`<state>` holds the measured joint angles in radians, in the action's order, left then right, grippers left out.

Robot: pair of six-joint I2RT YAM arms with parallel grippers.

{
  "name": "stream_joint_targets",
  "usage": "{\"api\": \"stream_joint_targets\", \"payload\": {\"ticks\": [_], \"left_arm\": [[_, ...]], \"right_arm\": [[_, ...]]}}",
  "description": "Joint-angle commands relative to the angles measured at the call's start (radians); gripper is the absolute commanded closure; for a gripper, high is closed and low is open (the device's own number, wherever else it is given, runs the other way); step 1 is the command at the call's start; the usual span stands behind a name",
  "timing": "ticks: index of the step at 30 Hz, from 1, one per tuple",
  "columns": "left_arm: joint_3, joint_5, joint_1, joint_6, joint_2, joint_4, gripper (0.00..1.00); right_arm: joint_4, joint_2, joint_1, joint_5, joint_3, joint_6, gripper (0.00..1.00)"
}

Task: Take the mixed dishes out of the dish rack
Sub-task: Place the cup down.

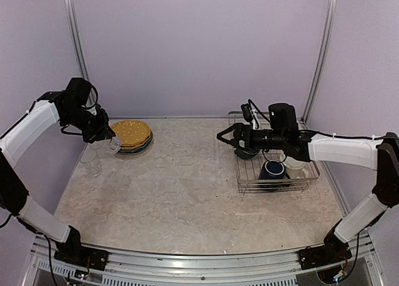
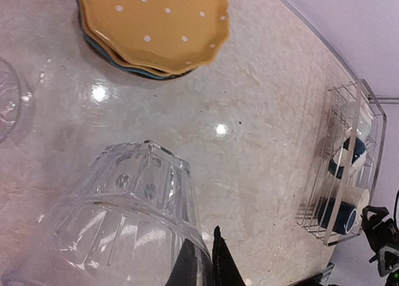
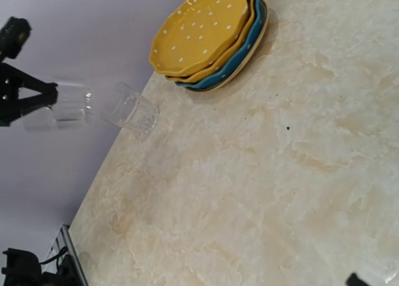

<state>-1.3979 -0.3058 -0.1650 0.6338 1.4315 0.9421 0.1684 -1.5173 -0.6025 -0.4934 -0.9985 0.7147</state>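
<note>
My left gripper (image 1: 110, 140) is shut on the rim of a clear glass (image 2: 124, 211), which is held tilted above the table just left of the stacked yellow, blue and beige plates (image 1: 132, 135). Its fingers (image 2: 219, 261) pinch the glass wall. A second clear glass (image 1: 91, 161) stands on the table nearby. My right gripper (image 1: 223, 136) is open and empty, over the table just left of the dish rack (image 1: 312, 174). In the rack are a navy mug (image 1: 272, 169), a cream mug (image 1: 295, 164) and a dark bowl (image 1: 247, 152), partly hidden by the right arm.
The rack stands at the table's right side against the frame post. The plates (image 3: 212, 37) and standing glass (image 3: 131, 114) sit at the far left. Bare marble-patterned tabletop (image 1: 187, 186) lies between them. Purple walls close in the back and sides.
</note>
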Motion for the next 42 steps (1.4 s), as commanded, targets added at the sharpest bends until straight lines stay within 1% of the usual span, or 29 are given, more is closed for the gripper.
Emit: {"api": "stream_joint_targets", "payload": {"ticks": [1, 4, 8, 13, 17, 19, 24, 35, 42], "left_arm": [[-0.076, 0.252, 0.06, -0.149, 0.024, 0.22, 1.0], [-0.089, 0.337, 0.091, -0.18, 0.05, 0.24, 1.0], [-0.112, 0.413, 0.116, -0.204, 0.082, 0.251, 1.0], [-0.145, 0.463, 0.149, -0.223, 0.13, 0.242, 1.0], [-0.174, 0.453, 0.157, -0.239, 0.17, 0.221, 1.0], [-0.188, 0.444, 0.19, -0.244, 0.19, 0.219, 1.0], [-0.211, 0.441, 0.194, -0.246, 0.248, 0.22, 1.0], [-0.188, 0.429, 0.2, -0.249, 0.317, 0.177, 1.0], [-0.182, 0.386, 0.206, -0.249, 0.349, 0.159, 1.0]], "right_arm": [[-0.027, 0.032, 0.009, 0.009, 0.005, -0.017, 0.01], [-0.03, 0.039, 0.011, 0.013, 0.01, -0.017, 0.01], [-0.033, 0.055, 0.011, 0.02, 0.021, -0.015, 0.01], [-0.036, 0.068, 0.011, 0.03, 0.036, -0.013, 0.01], [-0.041, 0.08, 0.012, 0.04, 0.046, -0.014, 0.01], [-0.045, 0.085, 0.013, 0.045, 0.048, -0.015, 0.01], [-0.052, 0.096, 0.013, 0.057, 0.051, -0.019, 0.01], [-0.056, 0.085, 0.017, 0.054, 0.042, -0.02, 0.01], [-0.053, 0.082, 0.017, 0.057, 0.041, -0.014, 0.01]]}}
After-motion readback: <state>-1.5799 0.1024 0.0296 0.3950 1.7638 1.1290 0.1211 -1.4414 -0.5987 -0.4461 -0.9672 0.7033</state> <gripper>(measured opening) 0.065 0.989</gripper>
